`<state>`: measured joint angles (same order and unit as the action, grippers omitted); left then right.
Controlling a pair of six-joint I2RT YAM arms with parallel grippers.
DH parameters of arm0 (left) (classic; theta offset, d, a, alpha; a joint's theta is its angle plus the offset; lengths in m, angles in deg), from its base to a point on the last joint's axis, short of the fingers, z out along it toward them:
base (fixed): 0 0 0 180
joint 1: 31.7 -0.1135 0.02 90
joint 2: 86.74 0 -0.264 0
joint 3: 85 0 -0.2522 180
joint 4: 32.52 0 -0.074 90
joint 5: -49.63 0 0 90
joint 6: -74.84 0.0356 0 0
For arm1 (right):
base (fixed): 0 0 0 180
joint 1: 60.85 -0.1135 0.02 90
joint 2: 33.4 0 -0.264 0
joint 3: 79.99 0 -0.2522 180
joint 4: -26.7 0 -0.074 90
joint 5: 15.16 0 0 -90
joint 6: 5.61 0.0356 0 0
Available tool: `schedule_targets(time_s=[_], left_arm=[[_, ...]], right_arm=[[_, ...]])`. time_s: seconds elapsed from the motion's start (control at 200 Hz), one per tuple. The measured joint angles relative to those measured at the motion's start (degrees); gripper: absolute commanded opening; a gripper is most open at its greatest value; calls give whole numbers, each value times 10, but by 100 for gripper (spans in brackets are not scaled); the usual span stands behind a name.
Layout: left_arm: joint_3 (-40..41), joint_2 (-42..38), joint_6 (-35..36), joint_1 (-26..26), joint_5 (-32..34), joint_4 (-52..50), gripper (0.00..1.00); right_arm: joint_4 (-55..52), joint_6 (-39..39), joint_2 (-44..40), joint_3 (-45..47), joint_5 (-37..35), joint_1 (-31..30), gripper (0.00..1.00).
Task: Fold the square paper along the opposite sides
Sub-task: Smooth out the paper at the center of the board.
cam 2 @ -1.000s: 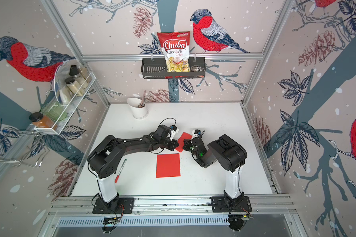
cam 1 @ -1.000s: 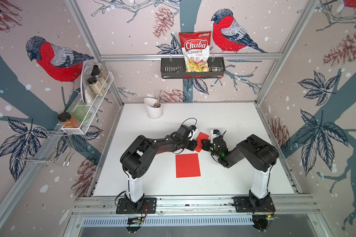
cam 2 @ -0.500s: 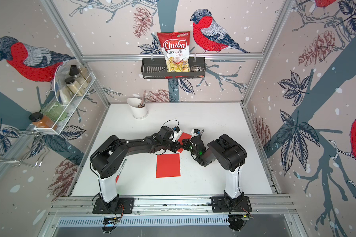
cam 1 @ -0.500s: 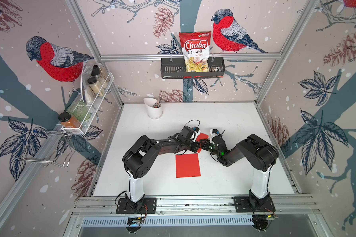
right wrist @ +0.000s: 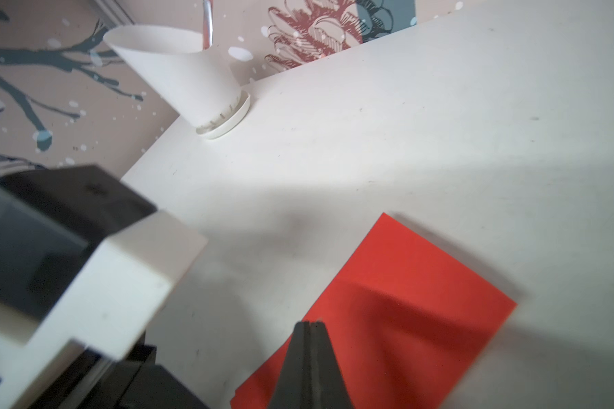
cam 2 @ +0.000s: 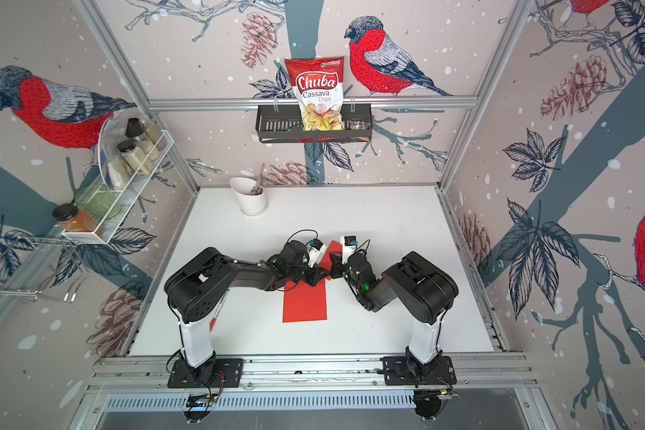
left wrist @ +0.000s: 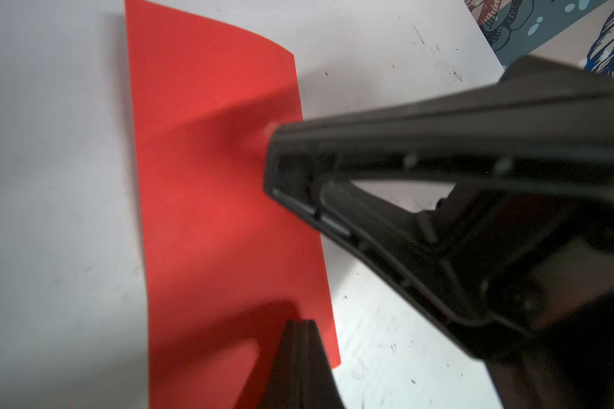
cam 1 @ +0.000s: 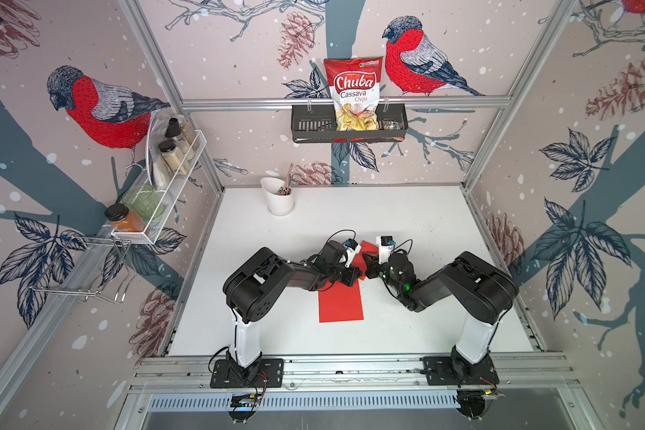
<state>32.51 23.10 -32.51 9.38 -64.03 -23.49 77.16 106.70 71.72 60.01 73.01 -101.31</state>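
The red paper (cam 1: 341, 303) lies mid desk (cam 1: 425, 223). It is a long, thin, smooth sheet running from the robot's side toward the back wall, and one end curls up. The left end effector (left wrist: 300, 329) and right end effector (right wrist: 311, 329) are both squeezed closed, the left one's tips on it, the right one's raised above it. The white cup (cam 1: 280, 199) holds sticks (cam 1: 286, 182). The black basket (cam 1: 313, 128) holds a chips bag (cam 1: 353, 93).
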Motion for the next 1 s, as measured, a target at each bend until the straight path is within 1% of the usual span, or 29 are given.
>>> schedule_targets(time_s=[0.12,0.175,0.265,0.375,0.55,0.81,1.0], left_arm=[[8,-12,19,3,-2,-16,0],[8,-12,24,5,-2,-20,0],[7,-8,30,10,-3,-19,0],[8,-2,38,12,-5,-13,0],[7,7,38,13,-14,3,0],[16,9,35,13,-15,26,0],[41,0,21,0,-17,55,0]], right_arm=[[17,-30,13,14,-50,-18,0],[17,-40,21,16,-87,-30,0],[17,-54,36,15,-118,-50,0],[16,-55,56,12,-156,-50,0],[-10,-13,65,-7,-203,-42,0],[-41,35,71,-32,-228,-31,0],[-68,65,69,-42,-247,-21,0]])
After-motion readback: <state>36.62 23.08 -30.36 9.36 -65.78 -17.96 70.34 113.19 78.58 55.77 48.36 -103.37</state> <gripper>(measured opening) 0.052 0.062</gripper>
